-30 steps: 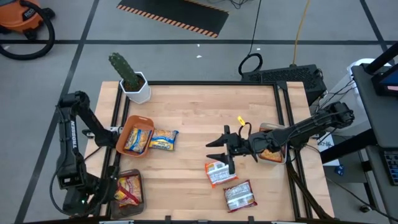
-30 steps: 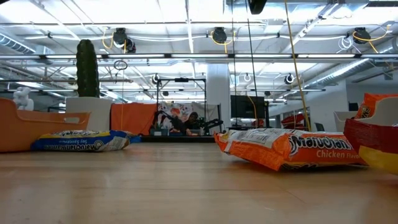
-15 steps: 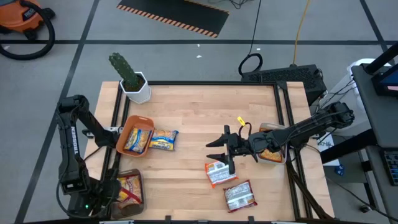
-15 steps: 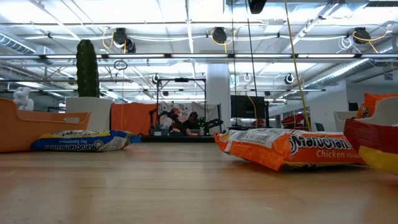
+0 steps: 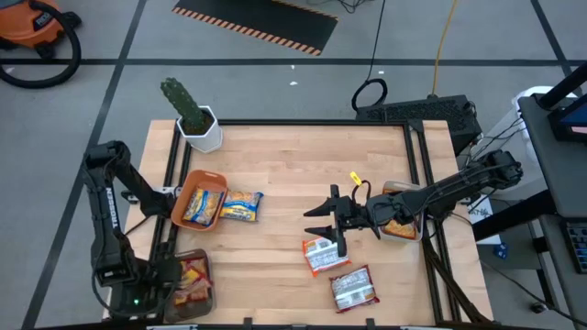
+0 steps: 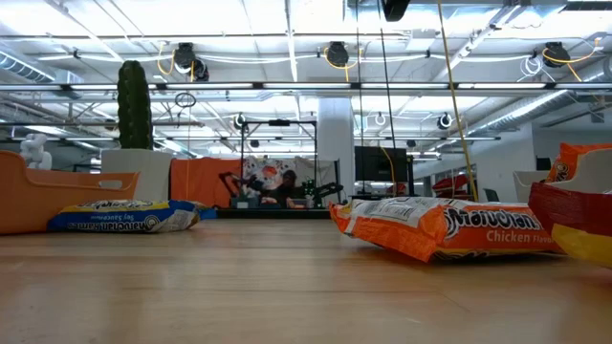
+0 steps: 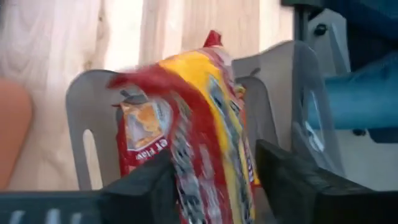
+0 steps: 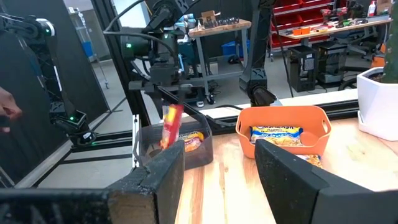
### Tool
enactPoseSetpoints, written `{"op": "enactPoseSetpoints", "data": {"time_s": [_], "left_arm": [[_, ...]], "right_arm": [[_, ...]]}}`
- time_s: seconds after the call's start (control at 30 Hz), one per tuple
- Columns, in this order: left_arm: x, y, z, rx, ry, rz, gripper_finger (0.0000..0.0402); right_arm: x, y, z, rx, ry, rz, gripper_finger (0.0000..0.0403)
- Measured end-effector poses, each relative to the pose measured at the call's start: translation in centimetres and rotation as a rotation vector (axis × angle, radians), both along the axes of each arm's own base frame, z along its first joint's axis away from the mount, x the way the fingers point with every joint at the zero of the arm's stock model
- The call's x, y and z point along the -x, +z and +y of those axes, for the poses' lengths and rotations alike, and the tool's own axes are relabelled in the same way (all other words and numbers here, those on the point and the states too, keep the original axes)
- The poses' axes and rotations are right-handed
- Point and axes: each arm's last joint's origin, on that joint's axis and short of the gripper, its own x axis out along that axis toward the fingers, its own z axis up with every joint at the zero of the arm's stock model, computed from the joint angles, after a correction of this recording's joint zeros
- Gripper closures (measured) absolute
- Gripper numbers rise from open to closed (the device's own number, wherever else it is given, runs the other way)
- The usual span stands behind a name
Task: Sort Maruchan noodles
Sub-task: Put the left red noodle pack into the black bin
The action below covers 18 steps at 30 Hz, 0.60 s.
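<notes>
The left end effector (image 7: 211,186) is over the grey tray (image 5: 204,275) at the bench's (image 5: 293,165) near left corner, and its two fingers have let go of a red and yellow noodle packet (image 7: 199,124) that is dropping into the tray. More red packets (image 5: 188,280) lie in that tray. Just beyond the tray sits an orange bin (image 5: 204,183) with a yellow and blue packet (image 5: 198,207) inside, and another yellow and blue packet (image 5: 240,206) lies on the wood touching the bin's side. Farther back from the bin stands a cactus in a white pot (image 5: 194,117). The right end effector (image 5: 323,223) hovers near the middle of the bench with its fingers spread wide and nothing in them. Just beside it lies an orange packet (image 5: 323,255), and a dark red packet (image 5: 354,288) lies a little nearer the front edge. Behind the right arm, another bin (image 5: 401,223) holds orange packets.
</notes>
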Motion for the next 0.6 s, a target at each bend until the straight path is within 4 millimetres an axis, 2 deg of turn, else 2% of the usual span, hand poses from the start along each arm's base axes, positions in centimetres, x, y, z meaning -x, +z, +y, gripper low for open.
{"op": "enactPoseSetpoints", "data": {"time_s": [0.1, 0.2, 0.43, 0.6], "left_arm": [[-0.2, -0.1, 0.0, -0.018, -0.028, 0.008, 0.0155], [-0.2, -0.1, 0.2, -0.044, -0.063, 0.011, 0.0137], [-0.4, -0.1, 1.6, -0.153, -0.039, 0.044, 0.0133], [-0.6, 0.6, 2.3, -0.1, -0.014, 0.072, 0.0133]], "right_arm": [[0.0, 0.0, 0.0, 0.0, 0.0, 0.0, 0.0216], [0.0, 0.0, 0.0, 0.0, 0.0, 0.001, 0.0216], [0.0, 0.0, 0.0, 0.0, 0.0, 0.001, 0.0216], [0.0, 0.0, 0.0, 0.001, 0.0, 0.003, 0.0216]]}}
